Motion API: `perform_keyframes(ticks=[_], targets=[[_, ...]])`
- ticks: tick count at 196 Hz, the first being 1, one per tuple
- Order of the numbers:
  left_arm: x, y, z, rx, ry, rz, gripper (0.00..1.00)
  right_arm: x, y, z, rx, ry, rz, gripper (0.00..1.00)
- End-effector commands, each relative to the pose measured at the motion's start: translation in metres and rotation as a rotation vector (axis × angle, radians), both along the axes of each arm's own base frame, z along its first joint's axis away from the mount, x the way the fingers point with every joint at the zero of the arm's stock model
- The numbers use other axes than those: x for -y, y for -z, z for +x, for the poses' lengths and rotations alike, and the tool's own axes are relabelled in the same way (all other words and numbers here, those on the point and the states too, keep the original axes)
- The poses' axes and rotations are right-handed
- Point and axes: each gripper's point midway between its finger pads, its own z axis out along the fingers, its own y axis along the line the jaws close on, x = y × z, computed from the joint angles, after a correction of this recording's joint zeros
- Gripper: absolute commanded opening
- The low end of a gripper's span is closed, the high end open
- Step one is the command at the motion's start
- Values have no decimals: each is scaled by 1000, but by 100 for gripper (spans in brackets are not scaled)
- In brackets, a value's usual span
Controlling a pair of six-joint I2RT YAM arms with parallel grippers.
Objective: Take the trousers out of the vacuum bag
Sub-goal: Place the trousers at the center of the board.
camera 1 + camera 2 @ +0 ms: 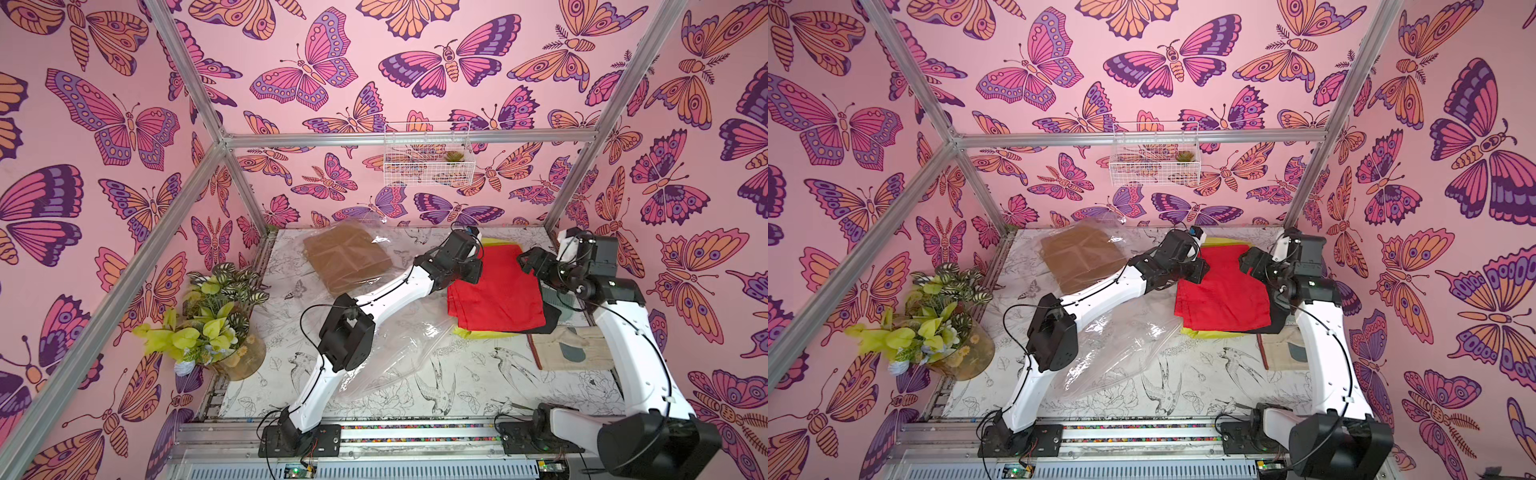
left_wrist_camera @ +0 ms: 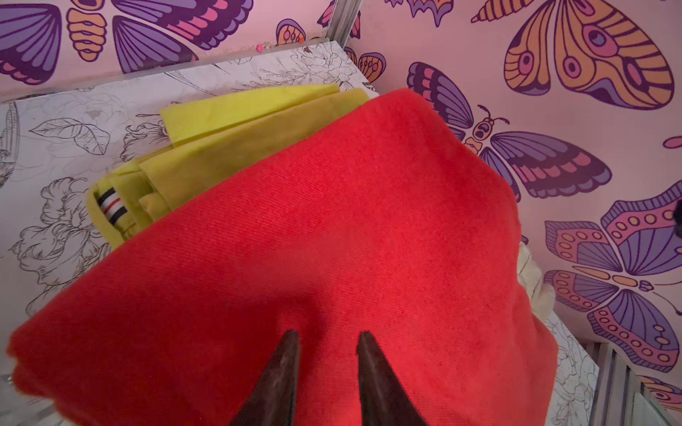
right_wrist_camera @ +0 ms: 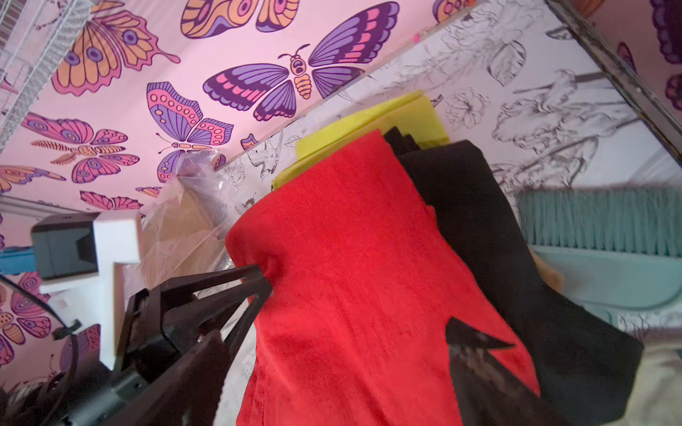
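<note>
My left claw (image 2: 328, 333) pinches a ridge of the folded red cloth trousers (image 1: 494, 291), likely to settle them atop the yellow pair (image 2: 228, 125) and black pair (image 3: 479, 221). My right claw (image 1: 527, 261) gapes above. The mustard-brown folded pair (image 1: 347, 259) lies inside the crinkly clear plastic vacuum bag (image 1: 395, 349).

The left arm (image 1: 374, 296) stretches low from its near base toward the far right. Its gripper (image 2: 326, 333) has its jaws close together, pinching a fold of the red trousers (image 2: 332, 228). The right arm (image 1: 619, 332) stands steeper, elbow bent and wrist turned inward, its gripper (image 3: 343, 354) spread wide over the same cloth.
</note>
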Motion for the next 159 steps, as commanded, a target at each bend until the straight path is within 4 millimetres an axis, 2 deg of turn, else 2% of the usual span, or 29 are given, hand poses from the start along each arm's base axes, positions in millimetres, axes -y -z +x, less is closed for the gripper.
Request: perform_keyframes(ticks=[1, 50, 53, 56, 61, 102, 128, 159], targets=[[0, 15, 13, -33, -15, -4, 31, -2, 11, 14, -48, -31, -121, 95], [-1, 42, 32, -75, -36, -3, 32, 1, 57, 56, -196, -18, -273, 96], [-2, 44, 33, -78, -37, -3, 32, 1, 56, 58, -190, -14, -281, 96], [-2, 46, 35, -81, -38, -3, 32, 1, 67, 62, -216, -18, -288, 96], [-2, 49, 37, -84, -39, -2, 32, 2, 73, 66, -231, -17, -298, 96], [-2, 77, 51, -127, -45, 3, 33, 9, 110, 95, -323, -20, -379, 97], [-3, 96, 60, -155, -56, 7, 33, 12, 135, 106, -392, -27, -404, 97], [-8, 121, 67, -195, -70, 13, 34, 14, 159, 111, -433, -29, -415, 97]])
